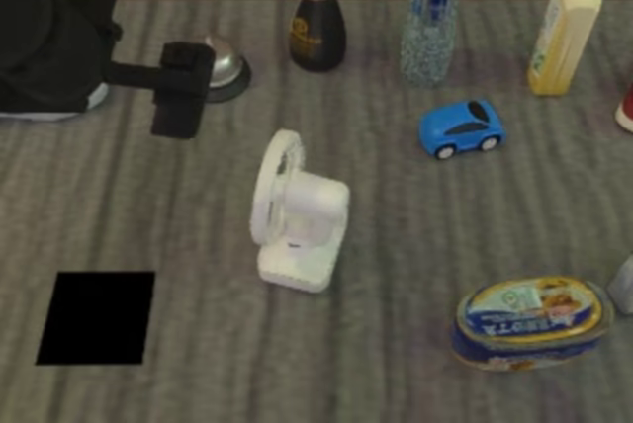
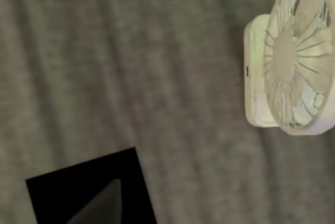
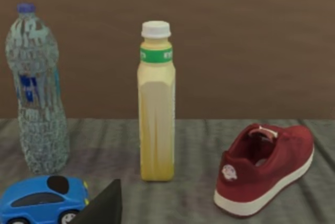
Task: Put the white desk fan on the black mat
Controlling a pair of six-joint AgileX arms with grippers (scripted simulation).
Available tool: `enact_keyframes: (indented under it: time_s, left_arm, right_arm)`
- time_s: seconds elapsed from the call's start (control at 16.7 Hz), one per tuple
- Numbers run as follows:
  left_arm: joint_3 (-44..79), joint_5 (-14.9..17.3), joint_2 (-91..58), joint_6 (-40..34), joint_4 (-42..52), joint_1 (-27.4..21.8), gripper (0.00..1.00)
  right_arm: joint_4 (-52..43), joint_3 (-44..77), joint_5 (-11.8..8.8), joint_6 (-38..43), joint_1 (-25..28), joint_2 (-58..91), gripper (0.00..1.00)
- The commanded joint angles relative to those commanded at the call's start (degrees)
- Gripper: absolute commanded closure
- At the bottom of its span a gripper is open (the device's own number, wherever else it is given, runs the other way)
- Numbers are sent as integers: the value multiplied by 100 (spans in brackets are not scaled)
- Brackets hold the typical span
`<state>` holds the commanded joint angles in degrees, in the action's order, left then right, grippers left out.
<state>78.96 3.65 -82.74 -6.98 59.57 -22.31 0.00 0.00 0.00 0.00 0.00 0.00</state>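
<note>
The white desk fan (image 1: 297, 211) stands mid-table, its ring grille facing the table's left; the left wrist view shows its grille (image 2: 298, 56) face-on. The black mat (image 1: 97, 316) lies flat at the front left, well apart from the fan, and shows again in the left wrist view (image 2: 57, 192). My left gripper (image 1: 176, 126) hovers at the back left, open and empty, with one fingertip (image 2: 102, 205) showing over the mat. My right gripper (image 3: 152, 219) is outside the top view. It is open and empty, with one fingertip (image 3: 107, 205) in sight.
A silver bell (image 1: 227, 69) sits just behind the left gripper. Along the back stand a soy sauce bottle (image 1: 316, 18), a water bottle (image 1: 433, 13) and a yellow bottle (image 1: 566, 28). A blue toy car (image 1: 461, 128), a tin (image 1: 529, 322) and a red sneaker (image 3: 267, 169) lie to the right.
</note>
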Motion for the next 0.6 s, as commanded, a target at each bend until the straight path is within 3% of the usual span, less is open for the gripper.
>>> enact_keyframes:
  time_s: [0.3, 0.6]
  left_arm:
    - [2493, -136, -2453, -461, 1595, -608, 0]
    - [4137, -304, -4084, -822, 2528, -957, 0]
  right_arm:
    - [0, 0, 0, 0, 0, 0, 0]
    - [0, 0, 0, 0, 0, 0, 0]
